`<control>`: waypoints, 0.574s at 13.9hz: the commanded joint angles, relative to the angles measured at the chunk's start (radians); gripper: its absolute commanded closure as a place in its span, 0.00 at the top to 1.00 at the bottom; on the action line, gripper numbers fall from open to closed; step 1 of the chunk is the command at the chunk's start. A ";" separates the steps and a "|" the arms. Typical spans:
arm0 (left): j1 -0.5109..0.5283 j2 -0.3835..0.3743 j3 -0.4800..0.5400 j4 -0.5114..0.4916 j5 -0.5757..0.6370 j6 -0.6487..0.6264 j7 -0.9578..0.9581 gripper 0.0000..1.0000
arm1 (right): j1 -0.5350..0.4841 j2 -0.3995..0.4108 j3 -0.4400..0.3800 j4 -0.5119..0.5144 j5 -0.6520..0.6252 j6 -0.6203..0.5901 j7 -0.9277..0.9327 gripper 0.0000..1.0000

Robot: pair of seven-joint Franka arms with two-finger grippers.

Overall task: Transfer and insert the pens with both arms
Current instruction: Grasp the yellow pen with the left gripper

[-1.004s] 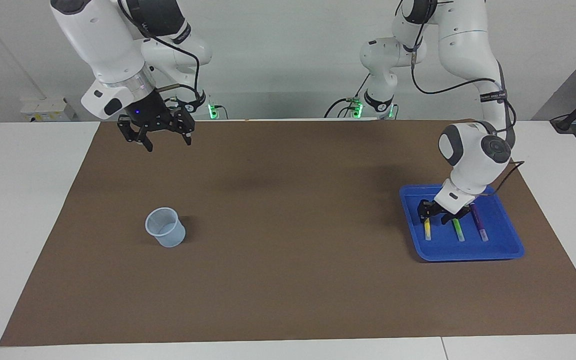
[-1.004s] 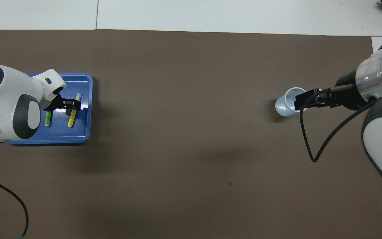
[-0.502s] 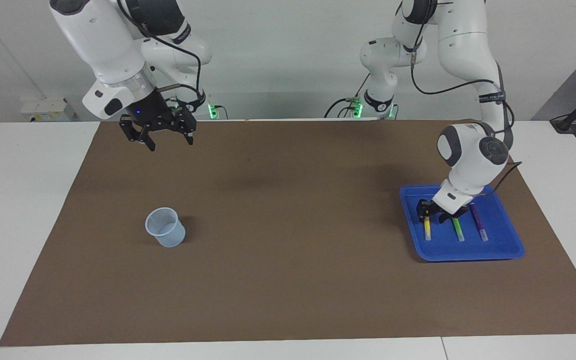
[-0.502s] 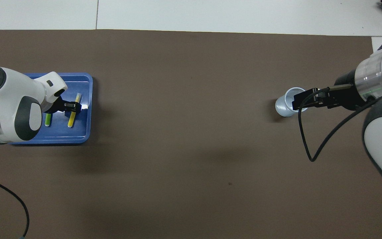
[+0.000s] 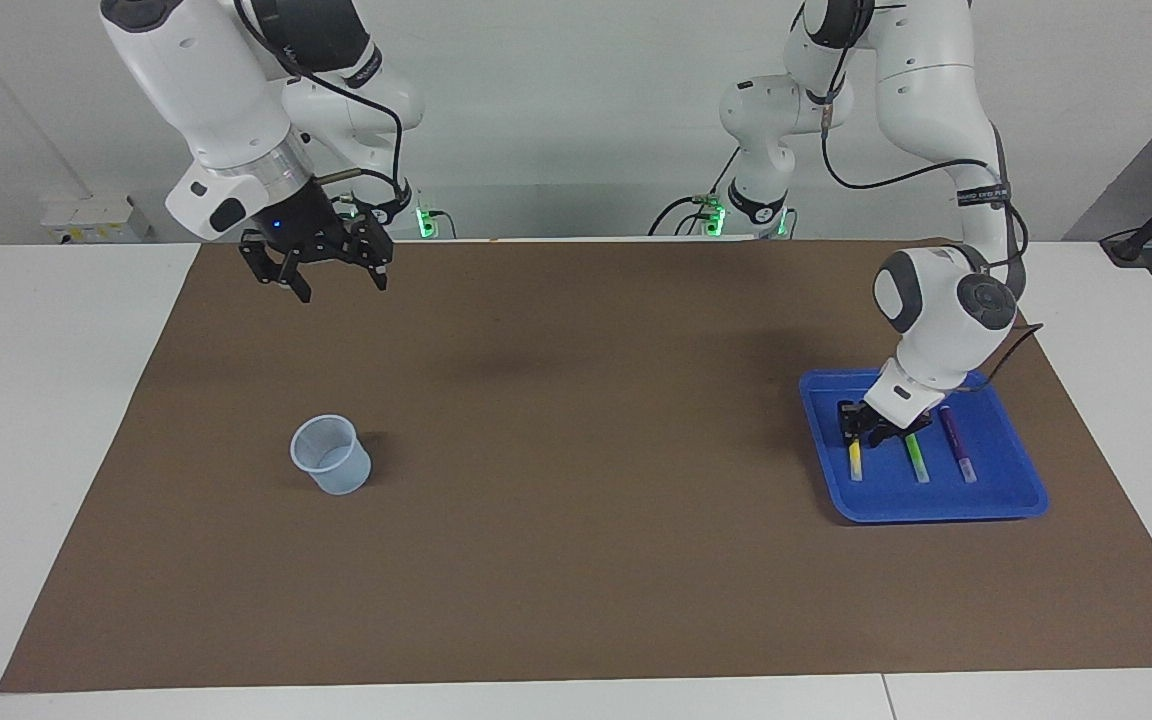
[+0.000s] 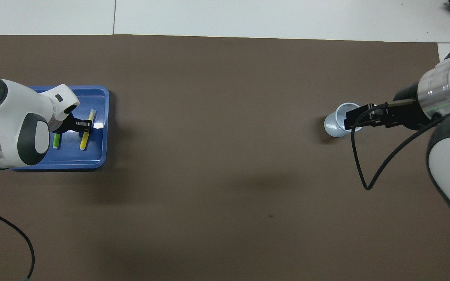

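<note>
Three pens lie side by side in a blue tray [image 5: 936, 508] toward the left arm's end of the table: yellow [image 5: 854, 460], bright green [image 5: 917, 459] and purple [image 5: 959, 447]. My left gripper [image 5: 863, 432] is down in the tray around the middle of the yellow pen. In the overhead view it [image 6: 81, 125] lies across the yellow pen [image 6: 86, 137], beside the green pen [image 6: 56, 141]. The arm hides the purple pen there. My right gripper [image 5: 316, 278] is open and empty, raised over the mat.
A pale translucent cup [image 5: 331, 455] stands upright on the brown mat [image 5: 576, 520] toward the right arm's end. In the overhead view the raised right gripper [image 6: 352, 121] partly covers the cup [image 6: 336, 123]. White tabletop borders the mat.
The left gripper has partly closed at the yellow pen. The right gripper has not moved. The pens and cup have not moved.
</note>
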 commanded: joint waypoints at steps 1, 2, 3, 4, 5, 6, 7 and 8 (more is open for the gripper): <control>-0.008 -0.005 0.006 -0.016 -0.004 0.015 0.001 0.13 | -0.008 -0.027 0.008 -0.035 0.019 0.020 0.027 1.00; -0.008 -0.005 0.006 -0.016 -0.004 0.015 -0.001 0.00 | -0.008 -0.027 0.008 -0.035 0.019 0.020 0.025 1.00; -0.008 -0.005 0.005 -0.016 -0.004 0.014 -0.001 0.00 | -0.008 -0.027 0.008 -0.035 0.019 0.020 0.027 1.00; -0.008 -0.005 0.005 -0.013 -0.004 0.011 -0.002 0.00 | -0.008 -0.027 0.008 -0.035 0.019 0.020 0.027 1.00; -0.006 -0.005 0.005 -0.007 -0.004 0.003 -0.004 0.00 | -0.008 -0.028 0.008 -0.035 0.019 0.020 0.027 1.00; -0.006 -0.006 0.005 0.001 -0.004 -0.012 -0.002 0.00 | -0.008 -0.028 0.008 -0.035 0.019 0.020 0.027 1.00; -0.005 -0.008 0.005 0.016 -0.004 -0.052 -0.004 0.00 | -0.008 -0.028 0.008 -0.035 0.019 0.020 0.027 1.00; -0.005 -0.008 0.006 0.047 -0.004 -0.096 -0.004 0.00 | -0.008 -0.028 0.008 -0.035 0.019 0.020 0.030 1.00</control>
